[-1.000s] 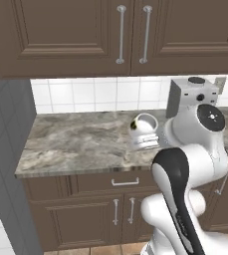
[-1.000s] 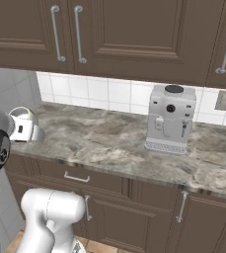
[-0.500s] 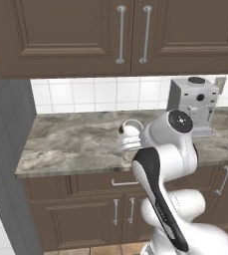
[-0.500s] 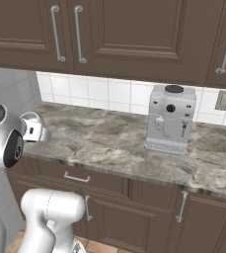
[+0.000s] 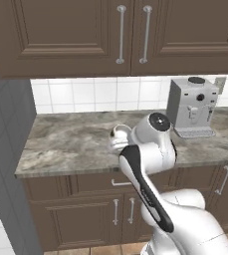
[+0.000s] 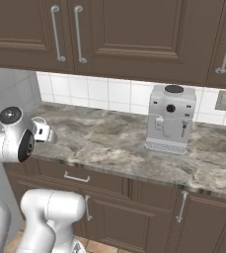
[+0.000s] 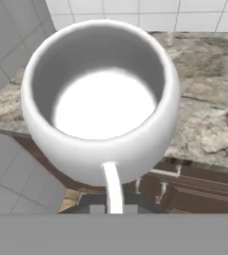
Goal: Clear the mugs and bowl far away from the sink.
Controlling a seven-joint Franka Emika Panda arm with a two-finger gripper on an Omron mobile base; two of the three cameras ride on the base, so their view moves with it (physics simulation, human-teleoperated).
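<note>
Held thing: we carry the glossy white round-bellied mug (image 7: 101,99), mouth towards the hand camera, thin white handle pointing down to the fingers. It is empty inside.
Pincer: we judge the two-finger gripper (image 7: 113,205) narrowed right down on the mug's handle; the fingertips themselves are in view on either side of the handle, so we infer the hold from the handle running straight into them.
Where the mug is: in the left base view the mug (image 5: 119,137) sits at the arm's wrist, above the near part of the grey-veined marble counter (image 5: 70,144), left of the silver coffee machine (image 5: 191,105) and well apart from it. In the right base view the mug (image 6: 40,129) hangs at the counter's left end, near the grey tiled side wall (image 6: 6,89).
Step in hand: we judge this to be the carry towards a set-down spot on the counter.
Doing it well: we would keep the mug level, bring it inward from the front edge, lower it until the base meets the stone, then part the fingers.
Watch for: a grip on a thin handle lets the mug swing, so slow wrist turns suit; the wall stands close on the left.
</note>
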